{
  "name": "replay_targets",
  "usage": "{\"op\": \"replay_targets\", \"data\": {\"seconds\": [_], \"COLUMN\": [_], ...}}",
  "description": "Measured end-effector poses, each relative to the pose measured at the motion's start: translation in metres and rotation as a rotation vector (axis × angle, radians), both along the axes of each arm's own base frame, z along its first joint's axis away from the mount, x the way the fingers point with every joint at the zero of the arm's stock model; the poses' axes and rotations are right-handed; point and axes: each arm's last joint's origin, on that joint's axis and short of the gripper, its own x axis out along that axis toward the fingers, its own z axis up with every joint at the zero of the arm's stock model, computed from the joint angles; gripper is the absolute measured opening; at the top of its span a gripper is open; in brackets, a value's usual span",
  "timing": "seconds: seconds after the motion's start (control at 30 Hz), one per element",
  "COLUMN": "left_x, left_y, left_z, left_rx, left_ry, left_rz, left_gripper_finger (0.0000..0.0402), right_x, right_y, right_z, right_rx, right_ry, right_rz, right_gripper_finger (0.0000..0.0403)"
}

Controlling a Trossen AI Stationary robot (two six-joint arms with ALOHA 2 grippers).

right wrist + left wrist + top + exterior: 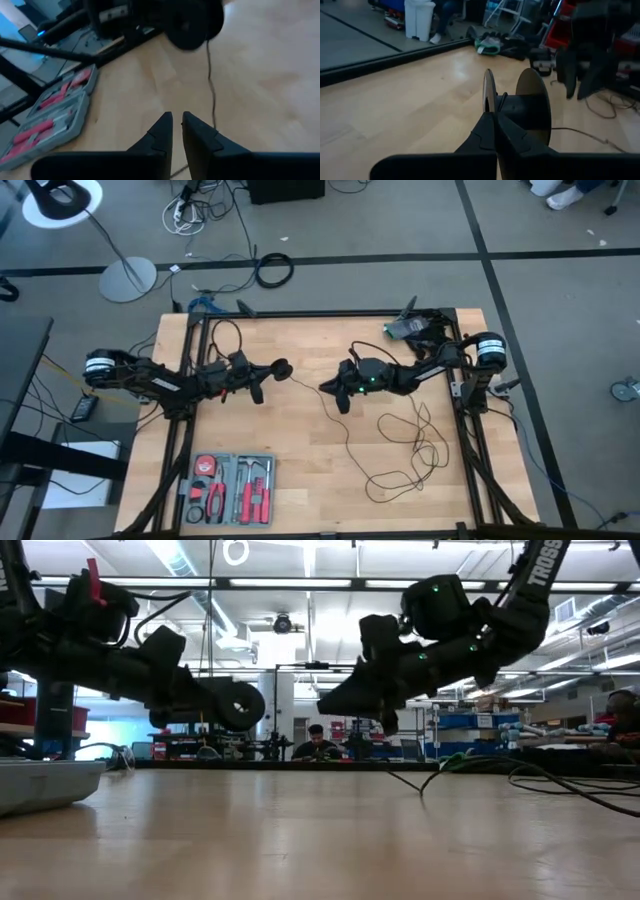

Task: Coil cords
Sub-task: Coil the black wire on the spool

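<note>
Mid-coiling: left hand [262,370] clamped on puck [281,367] at nine o'clock above tabletop [310,480], right hand [330,388] facing it, fingers narrowly apart, empty; loose wire [405,445] at four o'clock, needing gathering next.

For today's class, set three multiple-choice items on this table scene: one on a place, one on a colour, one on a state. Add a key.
1. Where do the thin wire's loose loops lie?
A. on the table's right-arm side
B. under the left arm
C. on the floor

2. What colour are the tool handles in the grey tool case?
A. blue
B. red
C. green

3. How is the left hand?
A. wide open
B. shut on the puck
C. out of view

Key:
1 A, the high view shows the loops by the right arm.
2 B, red handles show there.
3 B, its fingers clamp the disc.
</note>
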Motion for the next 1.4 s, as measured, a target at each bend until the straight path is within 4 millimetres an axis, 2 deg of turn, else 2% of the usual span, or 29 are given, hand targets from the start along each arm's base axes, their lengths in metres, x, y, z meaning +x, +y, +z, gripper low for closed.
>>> {"op": "replay_targets", "data": {"seconds": [0.2, 0.43, 0.6, 0.73, 0.93, 1.1, 1.4], "left_x": [0.001, 0.0, 0.0, 0.0, 0.0, 0.001, 0.003], "left_y": [-0.005, -0.006, -0.006, -0.01, -0.013, -0.014, -0.014], "left_z": [-0.002, -0.003, -0.004, -0.005, -0.006, -0.005, 0.006], "left_rx": [0.046, 0.106, 0.125, 0.125, 0.157, 0.178, 0.209], "left_ry": [0.043, 0.089, 0.103, 0.118, 0.141, 0.135, 0.03], "left_rz": [-0.019, 0.043, 0.068, 0.039, 0.04, 0.04, 0.038], "left_gripper_finger": [0.0, 0.0, 0.0, 0.0, 0.0, 0.0, 0.0], "right_x": [0.014, 0.03, 0.034, 0.038, 0.045, 0.043, 0.04], "right_y": [-0.01, -0.015, -0.006, 0.0, 0.001, -0.002, 0.002], "right_z": [0.009, 0.017, 0.021, 0.027, 0.036, 0.034, 0.03], "right_rx": [-0.047, -0.098, -0.152, -0.175, -0.143, -0.105, -0.14], "right_ry": [0.024, 0.265, 0.399, 0.384, 0.265, 0.285, 0.341], "right_rz": [-0.012, -0.061, -0.145, -0.18, -0.201, -0.232, -0.241], "right_gripper_finger": [0.0021, 0.0004, 0.0002, 0.0004, 0.0004, 0.0033, 0.0129]}}
